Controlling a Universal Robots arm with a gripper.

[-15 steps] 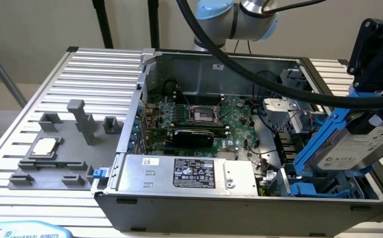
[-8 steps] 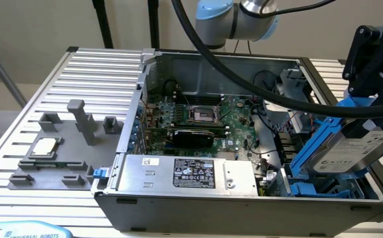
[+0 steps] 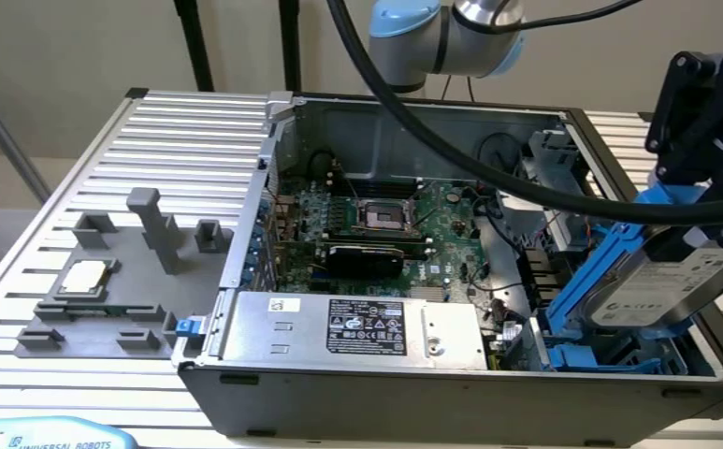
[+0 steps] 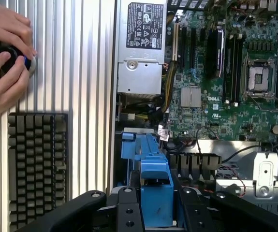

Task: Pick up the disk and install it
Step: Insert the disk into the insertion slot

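Black two-fingered gripper (image 3: 701, 224) sits at three o'clock in the exterior view, clenched on the top edge of the disk (image 3: 667, 285), a flat silver-grey metal hard drive with a white label in a bright blue plastic carrier. Disk hangs off the fingers in mid-air, tilted, label face toward the camera, over the four-o'clock corner of the open grey metal computer case (image 3: 461, 393); it is not seated. More blue plastic bay parts (image 3: 585, 355) lie just beneath it inside that corner. Wrist view agrees: gripper (image 4: 158, 212) with the blue carrier of the disk (image 4: 155, 183) pinched between its black fingers (image 4: 129, 210). Inside the case, the green motherboard (image 3: 442, 210) (image 4: 211, 111) holds the centre, and the large grey box with a black label (image 3: 354, 327) (image 4: 141, 43) lies at six o'clock from it, along the case's near wall. A thick black cable (image 3: 461, 150) runs from twelve o'clock down across the case toward the gripper. Outside the case, at nine o'clock, a grey fixture plate with upright posts (image 3: 124, 271) rests on the ribbed aluminium table (image 3: 174, 140) (image 4: 90, 72), with a small square silver chip (image 3: 87, 278) on it, well apart from the disk. Wrist view also catches a person's two hands (image 4: 3, 87) around a small dark round object (image 4: 10, 58) on the table, beside a dark keyboard (image 4: 37, 164).
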